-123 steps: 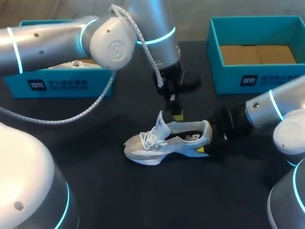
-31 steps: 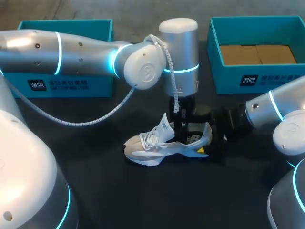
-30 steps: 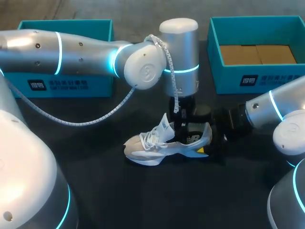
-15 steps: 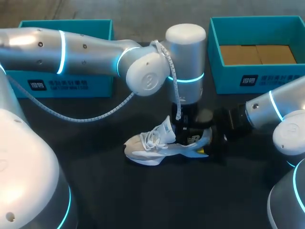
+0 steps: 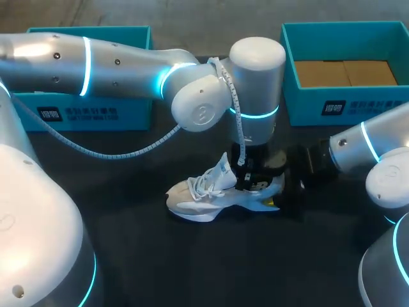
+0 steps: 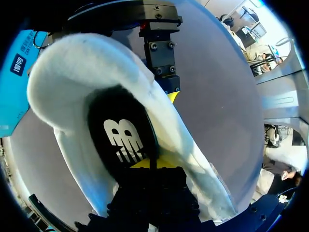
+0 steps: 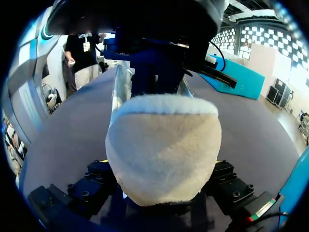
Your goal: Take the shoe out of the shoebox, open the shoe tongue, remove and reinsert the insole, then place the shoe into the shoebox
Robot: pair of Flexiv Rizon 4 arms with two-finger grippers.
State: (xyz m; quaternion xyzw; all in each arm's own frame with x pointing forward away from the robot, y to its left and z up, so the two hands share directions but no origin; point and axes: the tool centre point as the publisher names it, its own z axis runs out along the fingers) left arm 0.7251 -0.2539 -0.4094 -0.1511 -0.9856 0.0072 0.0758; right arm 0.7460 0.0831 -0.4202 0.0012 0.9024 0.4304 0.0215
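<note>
A white and grey sneaker (image 5: 208,192) lies on its sole on the black table, toe toward my left and tongue pulled up. My left gripper (image 5: 250,179) points straight down into the shoe's opening. In the left wrist view its yellow tips (image 6: 150,163) are shut on the black insole (image 6: 120,140) against the white padded collar (image 6: 96,63). My right gripper (image 5: 289,187) is at the heel. In the right wrist view its fingers (image 7: 99,181) press the suede heel (image 7: 164,150) from both sides.
A teal shoebox (image 5: 307,105) with brown cardboard inside stands at the back right. A second teal box (image 5: 89,115) sits at the back left, partly behind my left arm. A white cable (image 5: 128,152) hangs from that arm above the table.
My left arm has shifted right and lowered, sinking its gripper deeper into the shoe's opening. The right arm and the shoe have stayed put.
</note>
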